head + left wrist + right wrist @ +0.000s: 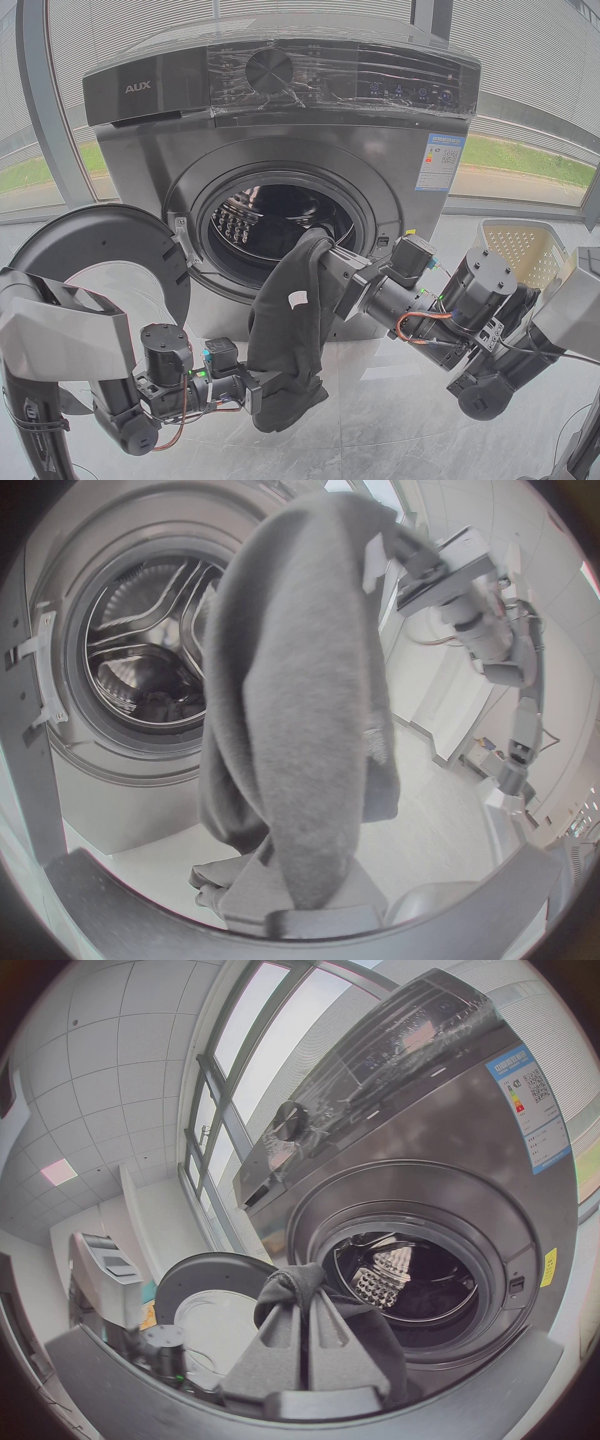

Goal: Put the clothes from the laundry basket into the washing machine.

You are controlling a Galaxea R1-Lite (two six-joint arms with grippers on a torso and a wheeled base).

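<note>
Washing machine (281, 144) door (100, 244) swung open at left. Black garment (287, 312) hangs outside the drum, top end at the opening's lower rim. Right gripper (304, 1294): fingers pinched narrow on that top end. Left gripper (300, 889): fingers clamped round the bunched lower end (partly cloth-covered). Laundry basket (525, 247) on the floor by the machine's right side.

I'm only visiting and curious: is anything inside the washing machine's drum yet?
A small dark heap, likely clothing, lies at the bottom of the drum. The hanging dark garment hides part of the interior.
</note>
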